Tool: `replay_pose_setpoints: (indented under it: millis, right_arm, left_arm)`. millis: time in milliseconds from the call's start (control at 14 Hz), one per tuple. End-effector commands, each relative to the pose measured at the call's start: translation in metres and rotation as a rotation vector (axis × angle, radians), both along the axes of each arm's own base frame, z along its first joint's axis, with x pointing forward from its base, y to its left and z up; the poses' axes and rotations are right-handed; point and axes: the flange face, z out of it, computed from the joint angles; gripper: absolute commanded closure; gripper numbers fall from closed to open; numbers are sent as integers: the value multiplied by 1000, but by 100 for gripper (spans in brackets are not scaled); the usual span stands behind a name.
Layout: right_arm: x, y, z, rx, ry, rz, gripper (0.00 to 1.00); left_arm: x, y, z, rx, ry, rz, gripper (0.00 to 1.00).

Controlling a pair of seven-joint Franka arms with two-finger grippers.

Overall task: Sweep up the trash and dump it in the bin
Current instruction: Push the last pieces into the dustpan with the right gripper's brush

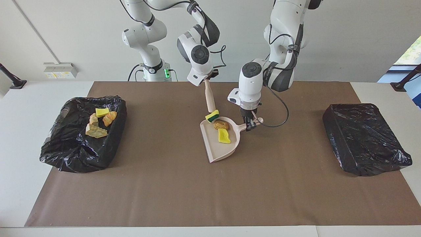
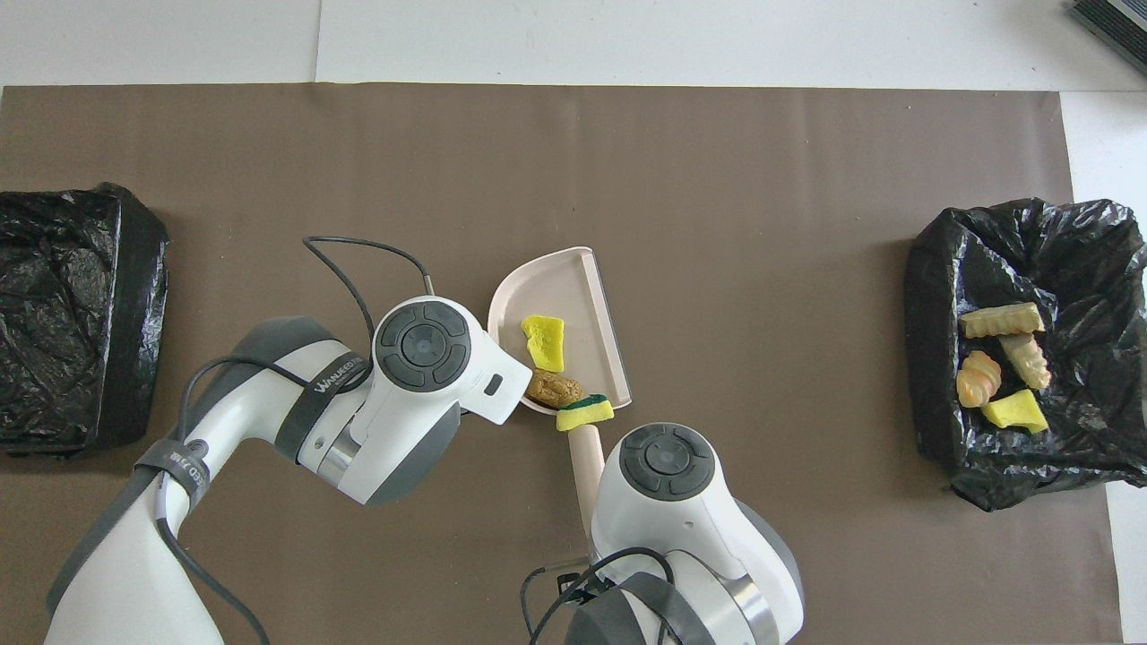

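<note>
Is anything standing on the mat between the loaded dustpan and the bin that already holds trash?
Nothing visible: bare brown mat lies between the dustpan and the bin toward the right arm's end.

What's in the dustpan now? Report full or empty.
Partly full: the dustpan holds a yellow sponge bit and a brown chunk; its floor is mostly bare.

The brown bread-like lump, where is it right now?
The brown lump lies in the pink dustpan at mid-table, at its handle end, beside a yellow sponge bit and just under the brush's tip.
</note>
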Motion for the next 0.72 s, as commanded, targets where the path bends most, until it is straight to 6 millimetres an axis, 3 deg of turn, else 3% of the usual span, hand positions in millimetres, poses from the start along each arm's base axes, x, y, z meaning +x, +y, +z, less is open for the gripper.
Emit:
replay_pose_setpoints:
  millis: [0, 358, 645]
  right_arm:
    - [28, -12, 4, 71, -21, 52, 100]
    - [64, -17, 35, -91, -21, 330, 100]
    - [92, -37, 29, -118, -103, 549, 100]
  left_arm:
    - [-5, 5, 2, -21, -17, 20, 100]
    - [-5, 6, 2, -22, -18, 37, 100]
    - [-5, 6, 2, -22, -18, 40, 100]
